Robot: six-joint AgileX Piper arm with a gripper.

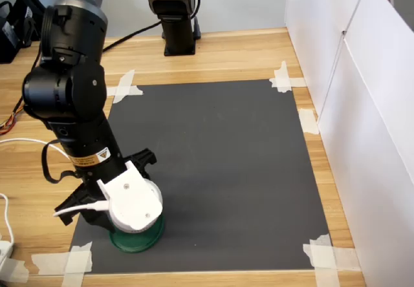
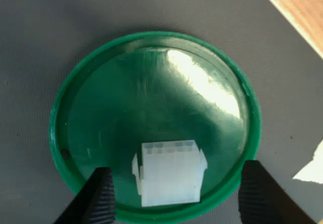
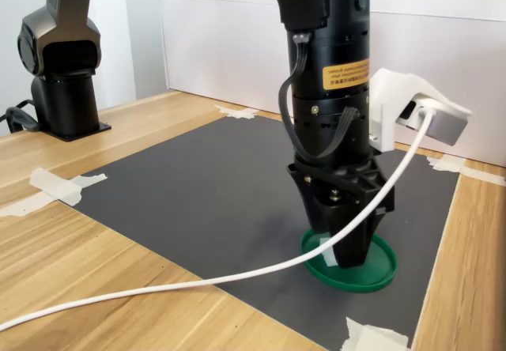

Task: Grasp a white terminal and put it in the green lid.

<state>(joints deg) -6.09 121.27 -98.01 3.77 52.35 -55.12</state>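
Although the arm stands nearly upright over the green lid (image 2: 151, 57), the gripper (image 2: 176, 193) is spread wide in the wrist view, its two dark fingers (image 2: 98, 196) flanking the white terminal (image 2: 169, 173) with a clear gap on each side. The terminal sits on the lid's floor, close to the part of the rim nearest the fingers, and appears to rest there on its own (nothing clamps it). I judge the placing step to be essentially done: the block is inside the raised rim and let go.

The next move calls for a straight lift away, so that neither finger brushes the block or catches the rim and drags the lid along the mat.

The lid lies on the dark mat (image 1: 220, 164), near the mat corner closest to the first exterior view's lower left, and the mat is fixed to the wooden table (image 1: 226, 51) by white tape strips (image 1: 126, 86) at its corners. A white cable (image 3: 158, 288) trails from the wrist camera housing across the table in the second exterior view, passing in front of the lid. A second black arm base (image 1: 174, 15) stands at the table's far edge, well apart; nothing blocks the way upward
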